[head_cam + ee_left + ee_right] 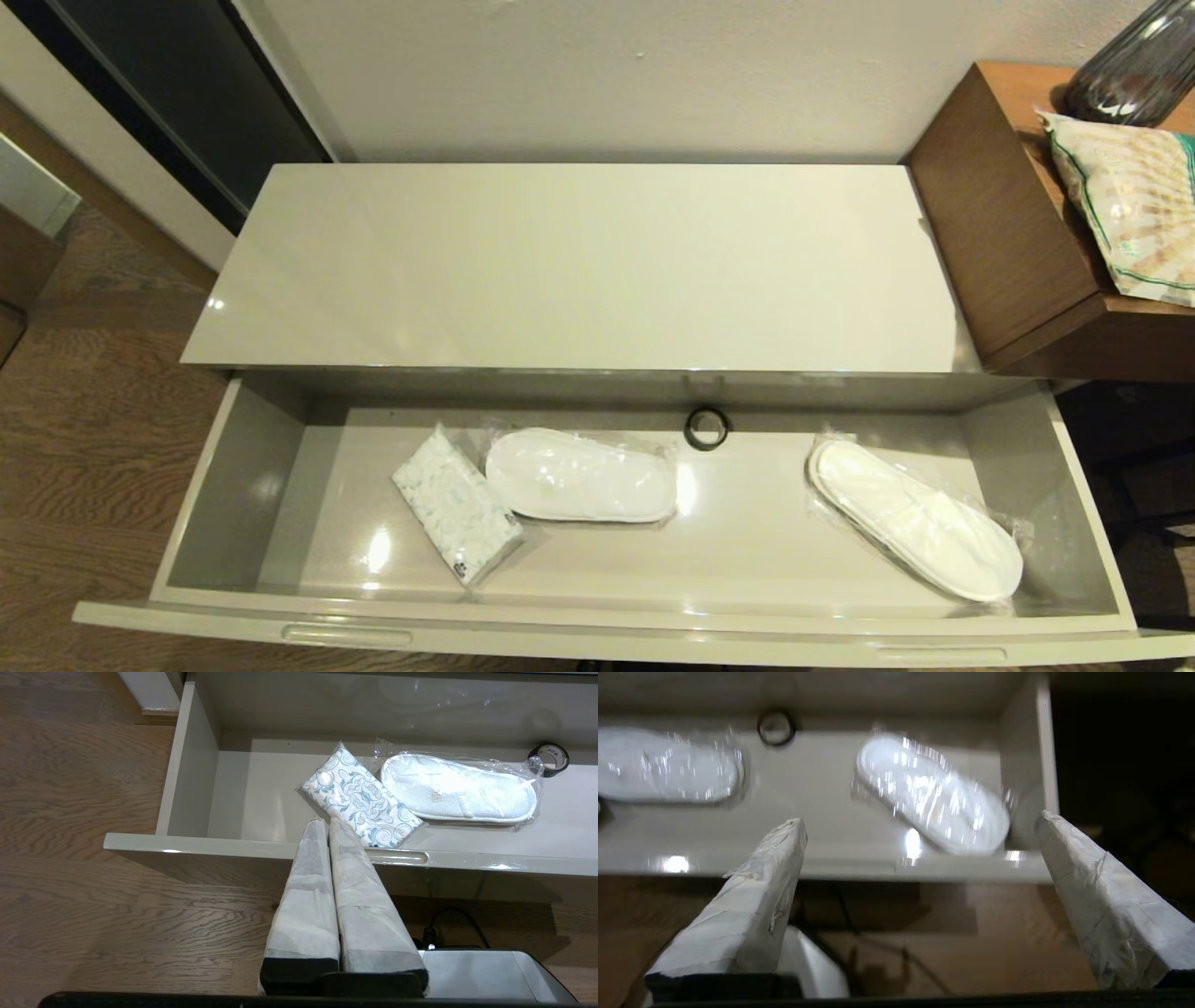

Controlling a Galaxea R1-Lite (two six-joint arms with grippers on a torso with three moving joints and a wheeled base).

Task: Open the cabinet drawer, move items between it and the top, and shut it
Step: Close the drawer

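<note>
Glossy beige-grey, the cabinet drawer (597,623) stands pulled fully out, so the opening step looks done and the moving of items is the step in hand; both grippers hang low in front of the drawer's front edge, out of the head view. The left gripper (327,823) has its fingers pressed together and holds nothing, just before the recessed pull; the right gripper (920,821) has its fingers spread wide and empty (it seems the one about to work). Inside, nearest the front, lies the tissue pack (456,505), touching a wrapped slipper (581,474); a second wrapped slipper (915,532) lies well apart toward the right wall; at the back stands the tape roll (707,427). Beyond, the top (579,271) carries nothing. The next move probably calls for reaching over the front edge and descending onto one item, clear of the slippers' loose plastic.
</note>
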